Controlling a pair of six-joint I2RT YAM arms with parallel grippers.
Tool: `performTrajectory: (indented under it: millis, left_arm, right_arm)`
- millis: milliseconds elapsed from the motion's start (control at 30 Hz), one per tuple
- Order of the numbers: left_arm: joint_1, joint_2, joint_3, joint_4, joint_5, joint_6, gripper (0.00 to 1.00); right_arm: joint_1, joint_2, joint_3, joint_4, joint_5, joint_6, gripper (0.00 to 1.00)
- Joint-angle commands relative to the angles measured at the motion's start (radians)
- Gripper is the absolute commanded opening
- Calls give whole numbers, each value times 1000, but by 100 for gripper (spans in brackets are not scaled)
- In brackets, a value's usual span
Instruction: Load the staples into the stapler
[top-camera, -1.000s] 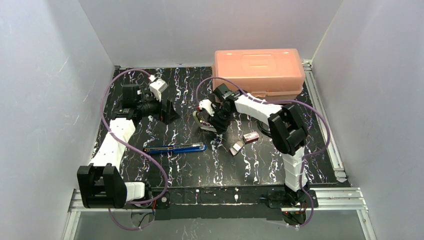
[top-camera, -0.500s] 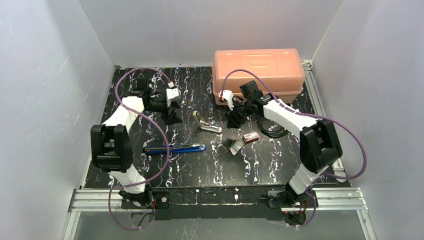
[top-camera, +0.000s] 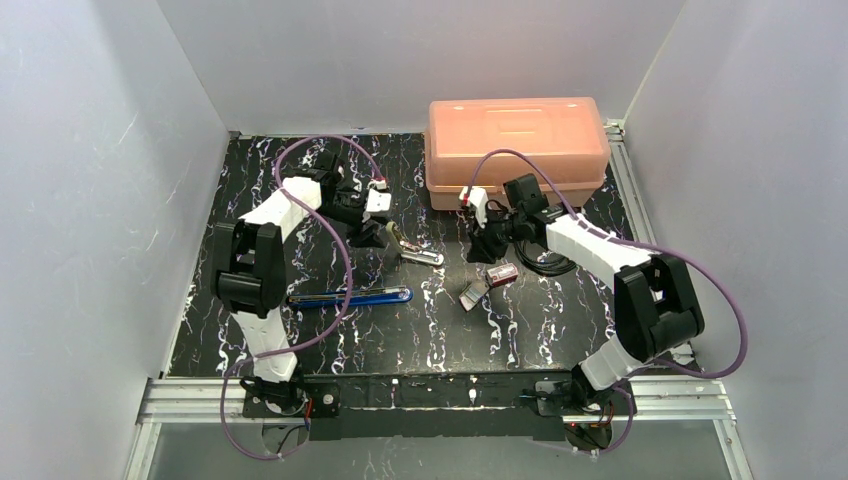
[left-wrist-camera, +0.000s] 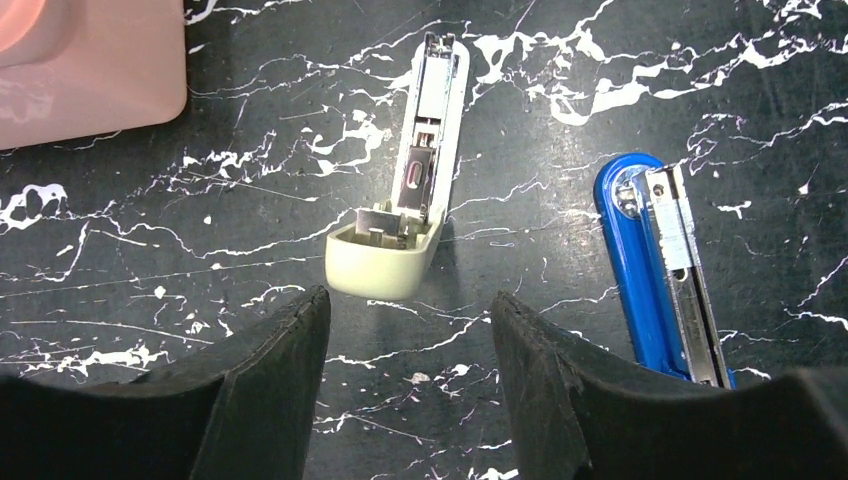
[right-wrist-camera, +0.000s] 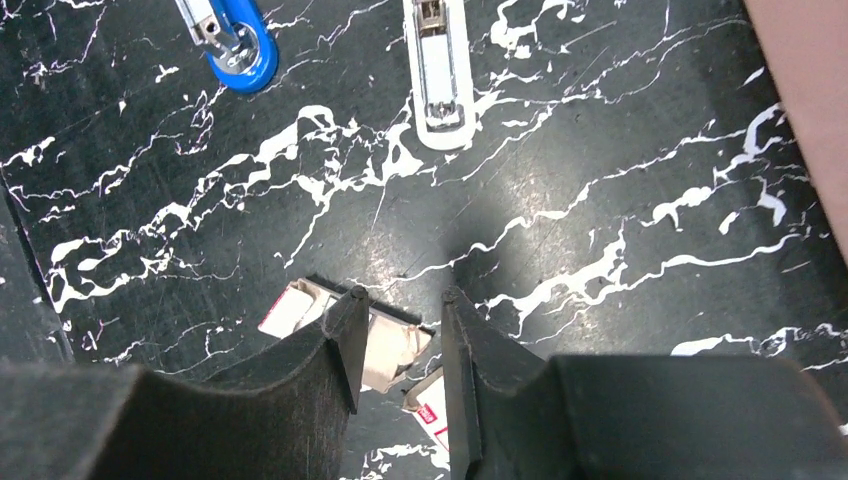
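A cream stapler (top-camera: 415, 252) lies swung open on the black marbled table, its metal channel facing up in the left wrist view (left-wrist-camera: 405, 195). A blue stapler (top-camera: 350, 297) lies opened flat in front of it. My left gripper (top-camera: 370, 235) is open and empty just short of the cream stapler's rounded end, as its wrist view (left-wrist-camera: 407, 305) shows. The tiny red box (top-camera: 502, 272) and its pale tray (top-camera: 472, 294) lie apart. My right gripper (right-wrist-camera: 400, 297) hangs above them, narrowly open and empty. I cannot make out any staple strips.
A closed pink plastic case (top-camera: 517, 140) stands at the back right, close behind the right wrist. A coiled black cable (top-camera: 545, 262) lies right of the red box. White walls close in the table on three sides.
My right gripper has left the cream stapler and moved right, to above the red box. My left arm has swung right and brought its gripper up to the cream stapler.
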Motion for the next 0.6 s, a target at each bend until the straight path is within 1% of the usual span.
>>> performTrajectory:
  millis: [0,133,200,267,333,500,567]
  left_arm:
    - [-3,12,31,-61,5,75,57]
    - [-8,29,29,-59,11,93,58]
    - [-8,38,30,-48,16,92,61]
    - [-8,42,30,-37,19,93,64]
    - [-8,47,34,-27,24,85,65]
    - [-9,54,33,4,34,33,65]
    - [-13,50,16,30,39,2,65]
  right_arm:
    - [-16,-68,-53,81,-33,-7,40]
    - [-39,-86,-81,91,-34,-15,40]
    - [-41,-86,-92,110,-39,-8,41]
    - [-38,-71,-92,135,-49,17,44]
    - [-21,-44,-81,152,-29,32,47]
    - [66,51,-35,189,58,23,54]
    - [82,96,-13,212,76,30,55]
